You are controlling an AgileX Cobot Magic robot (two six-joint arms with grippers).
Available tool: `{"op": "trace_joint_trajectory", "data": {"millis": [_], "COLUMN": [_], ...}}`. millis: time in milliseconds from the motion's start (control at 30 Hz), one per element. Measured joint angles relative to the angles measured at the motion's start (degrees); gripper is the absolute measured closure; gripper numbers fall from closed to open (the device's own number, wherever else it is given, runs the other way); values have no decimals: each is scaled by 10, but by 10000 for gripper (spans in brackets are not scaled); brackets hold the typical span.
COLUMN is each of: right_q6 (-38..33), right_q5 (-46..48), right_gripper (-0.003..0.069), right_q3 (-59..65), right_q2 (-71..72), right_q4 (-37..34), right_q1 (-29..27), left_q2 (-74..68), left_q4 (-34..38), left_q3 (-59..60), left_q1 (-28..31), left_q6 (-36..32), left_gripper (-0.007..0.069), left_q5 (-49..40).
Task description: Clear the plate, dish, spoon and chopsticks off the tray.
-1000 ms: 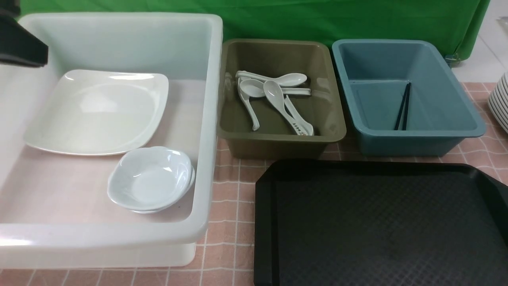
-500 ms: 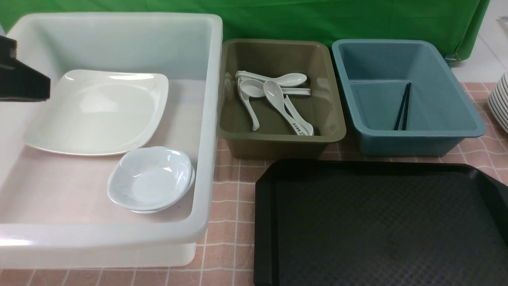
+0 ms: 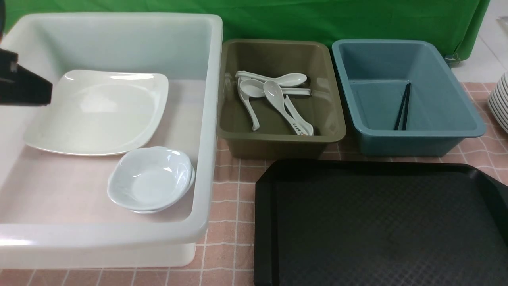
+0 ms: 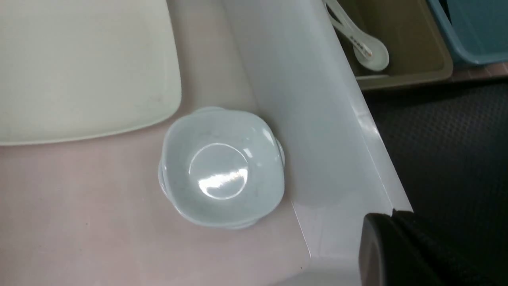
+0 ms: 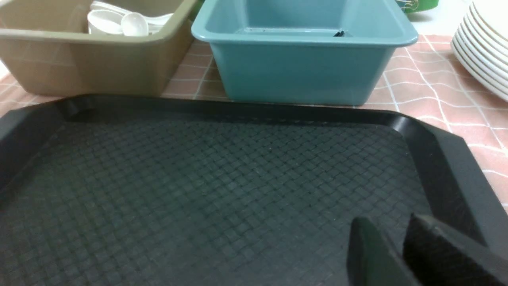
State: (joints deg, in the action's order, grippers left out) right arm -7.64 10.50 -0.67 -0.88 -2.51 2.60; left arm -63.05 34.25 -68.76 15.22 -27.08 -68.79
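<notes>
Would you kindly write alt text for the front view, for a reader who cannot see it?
A black tray lies bare near three bins: a white bin holding a square plate and stacked small dishes, an olive bin of soup spoons, a blue bin with chopsticks. The left gripper shows at the left edge.

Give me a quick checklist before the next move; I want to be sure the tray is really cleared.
1. Tray free of tableware: ok, only bare textured surface shows in the front and right wrist views, though its near edge is cut off.
2. Plate in the white bin: ok, lying flat.
3. Small dishes in the white bin: ok, stacked beside the plate.
4. Marked spoon in the olive bin: ok, among the plain spoons.
5. Chopsticks in the blue bin: ok.
6. Left gripper and right gripper carrying nothing: ok, left shut, right slightly parted.
</notes>
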Motion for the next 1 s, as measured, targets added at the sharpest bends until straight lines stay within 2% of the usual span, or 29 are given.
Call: {"op": "trace_joint_trajectory", "data": {"millis": [133,300,433,533,633,833,933,1000], "right_q6": [1,2,2,2,2,4,6,6], "right_q5": [0,0,0,0,0,0,0,0], "right_gripper": [452,445,438,429,424,420,418,419], "right_q3": [0,0,0,0,0,0,0,0], "right_q2": [0,0,0,0,0,0,0,0], "right_q4": [0,-1,-1,-1,-1,-1,-1,-1], "right_q1": [0,0,0,0,0,0,0,0], "left_q2": [40,141,231,333,393,471,482,482], "left_q4": [1,12,53,109,117,38,-35,-47], "left_q3": [36,137,219,293,327,346,348,349], "left_q1": [0,0,0,0,0,0,0,0], "left_q6": [-1,-11,-14,-15,-15,-33,-47,-50], "left_gripper": [627,627,627,627,627,627,627,627], "left_q5": [-4,-1,61,165,203,209,244,266]}}
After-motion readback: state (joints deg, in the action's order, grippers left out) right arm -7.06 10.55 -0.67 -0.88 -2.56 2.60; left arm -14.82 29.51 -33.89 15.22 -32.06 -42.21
